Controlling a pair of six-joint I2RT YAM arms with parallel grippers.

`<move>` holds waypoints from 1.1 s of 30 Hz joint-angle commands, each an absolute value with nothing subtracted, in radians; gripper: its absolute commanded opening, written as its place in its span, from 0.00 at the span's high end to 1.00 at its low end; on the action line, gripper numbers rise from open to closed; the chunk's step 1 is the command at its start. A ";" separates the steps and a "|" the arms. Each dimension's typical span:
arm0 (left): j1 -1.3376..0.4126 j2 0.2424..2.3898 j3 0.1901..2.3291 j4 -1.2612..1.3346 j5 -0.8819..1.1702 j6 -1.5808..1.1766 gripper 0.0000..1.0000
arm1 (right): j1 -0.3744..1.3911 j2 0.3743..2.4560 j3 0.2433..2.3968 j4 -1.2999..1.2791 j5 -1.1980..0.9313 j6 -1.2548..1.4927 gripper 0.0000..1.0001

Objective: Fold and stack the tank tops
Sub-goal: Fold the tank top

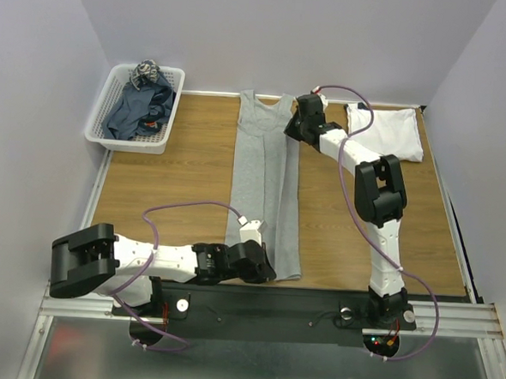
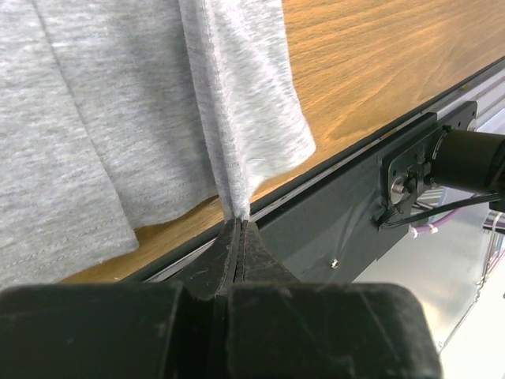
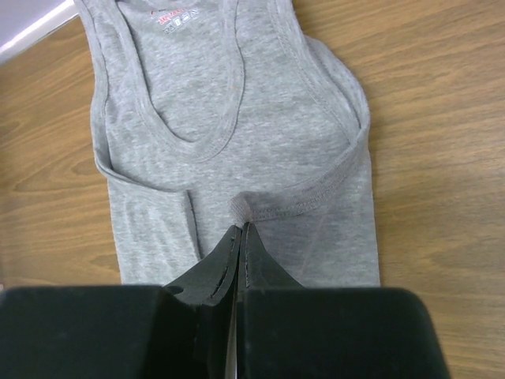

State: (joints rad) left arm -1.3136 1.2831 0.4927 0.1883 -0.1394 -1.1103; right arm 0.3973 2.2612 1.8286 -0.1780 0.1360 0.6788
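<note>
A light heather-grey tank top (image 1: 266,182) lies lengthwise down the middle of the wooden table (image 1: 185,177), neck at the far end, its long sides folded in. My left gripper (image 1: 264,267) is shut on its near hem; in the left wrist view the gripper (image 2: 239,223) pinches a lifted fold of the grey fabric (image 2: 118,118). My right gripper (image 1: 293,116) is shut on the right armhole seam; in the right wrist view the gripper (image 3: 243,227) nips the stitched edge below the scoop neck (image 3: 189,118). A folded white tank top (image 1: 385,133) lies at the far right.
A white lattice basket (image 1: 102,133) at the far left holds dark blue-grey tank tops (image 1: 138,109) in a heap. A black rail (image 1: 314,309) runs along the table's near edge, right under the left gripper. White walls close in the table on three sides.
</note>
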 commanded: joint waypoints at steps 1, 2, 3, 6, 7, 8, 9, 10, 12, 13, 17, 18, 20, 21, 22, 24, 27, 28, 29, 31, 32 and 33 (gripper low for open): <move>-1.315 1.239 0.479 0.161 -0.164 -1.134 1.00 | 0.419 2.276 1.893 -0.146 0.169 0.689 0.99; -1.316 1.236 0.477 0.158 -0.166 -1.137 1.00 | 0.422 2.279 1.897 -0.146 0.169 0.690 0.99; -1.315 1.236 0.477 0.150 -0.166 -1.144 1.00 | 0.426 2.284 1.905 -0.146 0.170 0.690 0.99; -1.316 1.229 0.474 0.132 -0.172 -1.158 1.00 | 0.434 2.301 1.930 -0.150 0.167 0.687 0.98; -1.316 1.224 0.472 0.124 -0.173 -1.163 1.00 | 0.436 2.310 1.939 -0.150 0.167 0.687 0.98; -1.316 1.223 0.472 0.114 -0.176 -1.166 1.00 | 0.439 2.315 1.942 -0.152 0.169 0.686 0.98; -1.316 1.220 0.471 0.109 -0.179 -1.169 1.00 | 0.442 2.318 1.945 -0.152 0.169 0.686 0.98; -1.315 1.215 0.472 0.103 -0.183 -1.175 1.00 | 0.442 2.322 1.948 -0.152 0.169 0.684 0.98; -1.316 1.210 0.472 0.081 -0.186 -1.181 1.00 | 0.443 2.335 1.954 -0.153 0.166 0.690 0.98; -1.316 1.206 0.469 0.078 -0.186 -1.189 1.00 | 0.446 2.336 1.957 -0.153 0.164 0.690 0.98; -1.316 1.193 0.460 0.060 -0.190 -1.201 1.00 | 0.451 2.352 1.971 -0.153 0.164 0.693 0.98; -1.318 1.192 0.459 0.057 -0.192 -1.203 1.00 | 0.453 2.353 1.976 -0.153 0.163 0.695 0.98; -1.318 1.187 0.457 0.051 -0.193 -1.204 1.00 | 0.456 2.359 1.982 -0.153 0.163 0.695 0.98; -1.318 1.187 0.459 0.045 -0.196 -1.207 1.00 | 0.457 2.365 1.985 -0.153 0.161 0.696 0.98; -1.318 1.187 0.459 0.041 -0.196 -1.207 1.00 | 0.456 2.367 1.990 -0.153 0.163 0.696 0.98; -1.316 1.184 0.460 0.035 -0.201 -1.210 1.00 | 0.457 2.373 1.994 -0.153 0.161 0.698 0.98; -1.318 1.181 0.457 0.029 -0.202 -1.213 1.00 | 0.462 2.382 2.002 -0.153 0.161 0.700 0.98; -1.318 1.180 0.459 0.029 -0.202 -1.213 1.00 | 0.462 2.385 2.003 -0.155 0.160 0.701 0.98; -1.318 1.178 0.459 0.028 -0.204 -1.212 1.00 | 0.462 2.387 2.005 -0.155 0.158 0.701 0.98; -1.318 1.177 0.460 0.023 -0.206 -1.213 1.00 | 0.463 2.390 2.008 -0.155 0.156 0.701 0.97; -1.318 1.177 0.460 0.023 -0.206 -1.212 1.00 | 0.465 2.390 2.009 -0.155 0.158 0.703 0.96; -1.316 1.177 0.462 0.020 -0.206 -1.212 1.00 | 0.466 2.391 2.011 -0.155 0.160 0.703 0.95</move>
